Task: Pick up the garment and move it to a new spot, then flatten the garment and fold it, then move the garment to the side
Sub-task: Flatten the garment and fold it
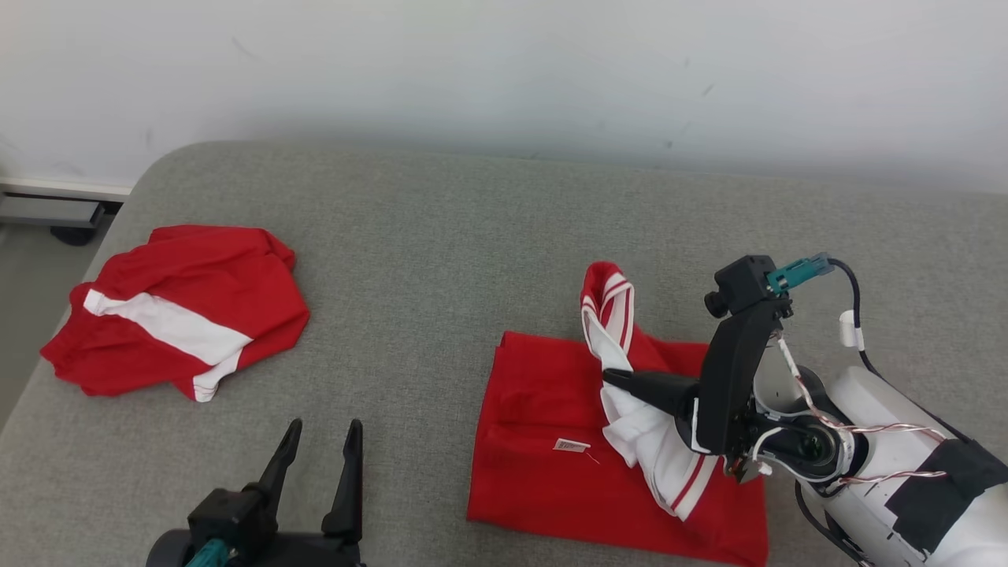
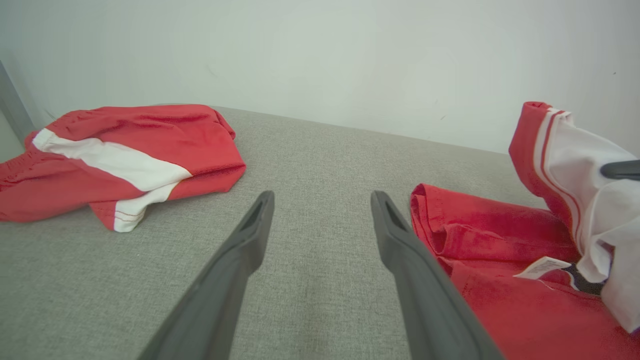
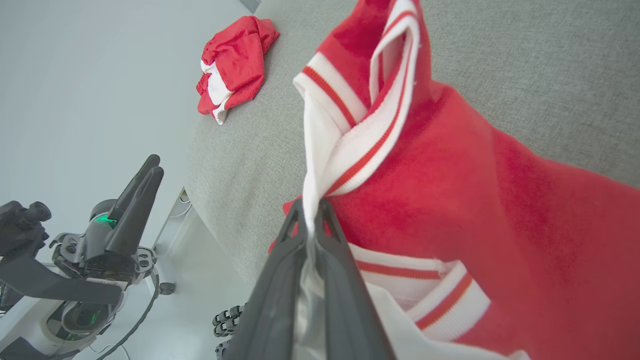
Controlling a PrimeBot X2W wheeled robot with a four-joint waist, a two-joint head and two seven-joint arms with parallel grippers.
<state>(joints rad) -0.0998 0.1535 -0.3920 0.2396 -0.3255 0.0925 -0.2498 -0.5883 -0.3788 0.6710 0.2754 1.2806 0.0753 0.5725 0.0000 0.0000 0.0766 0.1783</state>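
The grey surface (image 1: 441, 228) carries the garment (image 1: 543, 472) on its near right part. Most of it lies flat, with one white-striped part raised. A crumpled second garment (image 1: 173, 307) sits by the surface's left edge. Above the surface's near right, the right gripper (image 1: 613, 379) is clamped on the garment's raised white part. The left gripper (image 1: 325, 429) hovers at the surface's near edge, jaws wide, holding nothing. A small label (image 1: 571, 446) shows on the garment's flat part.
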